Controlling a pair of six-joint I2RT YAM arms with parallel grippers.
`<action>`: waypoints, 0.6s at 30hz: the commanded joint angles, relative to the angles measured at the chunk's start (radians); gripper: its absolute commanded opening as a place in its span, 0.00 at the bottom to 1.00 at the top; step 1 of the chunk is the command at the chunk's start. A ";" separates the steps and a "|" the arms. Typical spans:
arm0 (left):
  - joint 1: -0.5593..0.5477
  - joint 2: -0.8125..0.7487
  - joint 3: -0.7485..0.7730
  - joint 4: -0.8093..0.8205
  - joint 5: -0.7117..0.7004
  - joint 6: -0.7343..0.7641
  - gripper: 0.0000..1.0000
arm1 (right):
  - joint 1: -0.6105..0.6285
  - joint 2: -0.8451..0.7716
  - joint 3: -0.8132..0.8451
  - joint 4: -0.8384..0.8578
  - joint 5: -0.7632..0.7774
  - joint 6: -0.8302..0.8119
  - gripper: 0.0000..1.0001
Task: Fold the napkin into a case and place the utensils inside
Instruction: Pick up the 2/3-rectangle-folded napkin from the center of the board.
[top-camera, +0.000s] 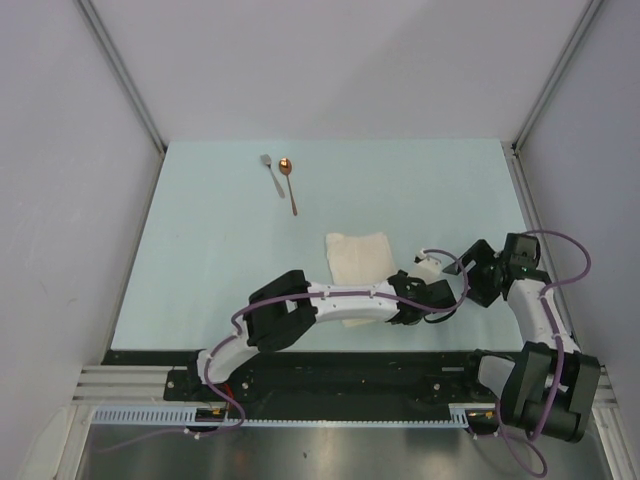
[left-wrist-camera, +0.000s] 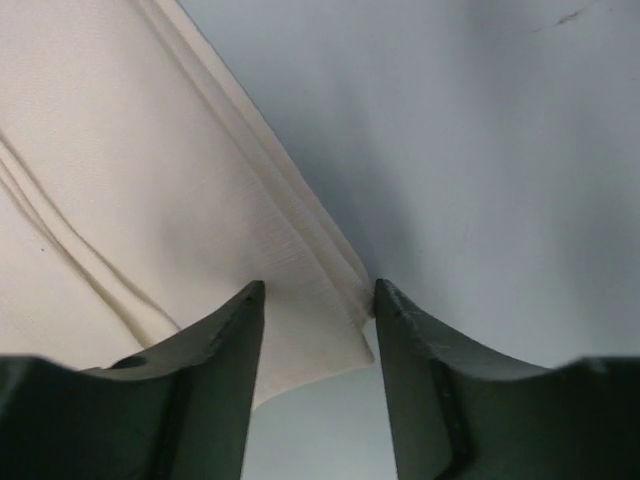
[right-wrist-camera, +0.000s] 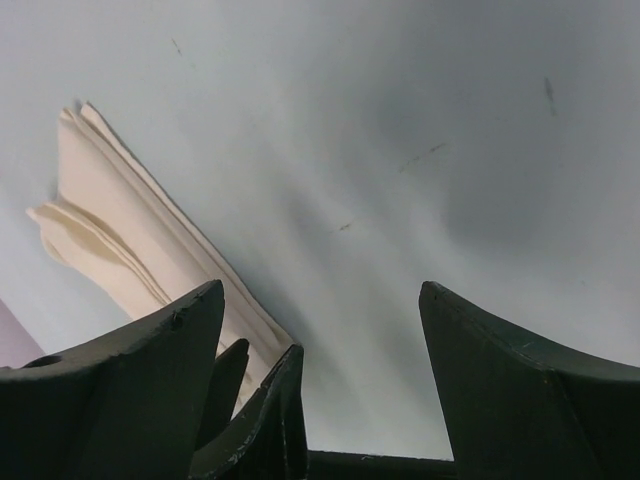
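Observation:
The cream napkin (top-camera: 358, 258) lies folded in layers on the pale table, its near part under my left arm. My left gripper (top-camera: 402, 317) is low at the napkin's near right corner. In the left wrist view the open gripper (left-wrist-camera: 320, 290) has that layered corner of the napkin (left-wrist-camera: 120, 150) between its fingers. My right gripper (top-camera: 452, 290) is just right of it, open and empty (right-wrist-camera: 320, 290) over bare table. The right wrist view shows the napkin (right-wrist-camera: 100, 210) and the left gripper's fingers (right-wrist-camera: 270, 400). The fork (top-camera: 270, 172) and the copper-bowled spoon (top-camera: 289, 180) lie side by side at the far side.
The pale blue-green table (top-camera: 200, 250) is closed in by grey walls left, right and back. My left arm (top-camera: 340, 298) lies across the near part of the napkin. A black base rail (top-camera: 350, 375) runs along the near edge.

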 joint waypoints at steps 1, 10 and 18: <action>0.011 0.000 0.029 0.003 0.000 -0.019 0.41 | 0.033 0.055 -0.005 0.084 -0.083 -0.049 0.84; 0.066 -0.291 -0.311 0.193 0.129 -0.016 0.06 | 0.168 0.196 -0.014 0.355 -0.315 -0.035 0.83; 0.105 -0.501 -0.572 0.418 0.289 -0.041 0.03 | 0.381 0.452 0.090 0.582 -0.361 0.040 0.90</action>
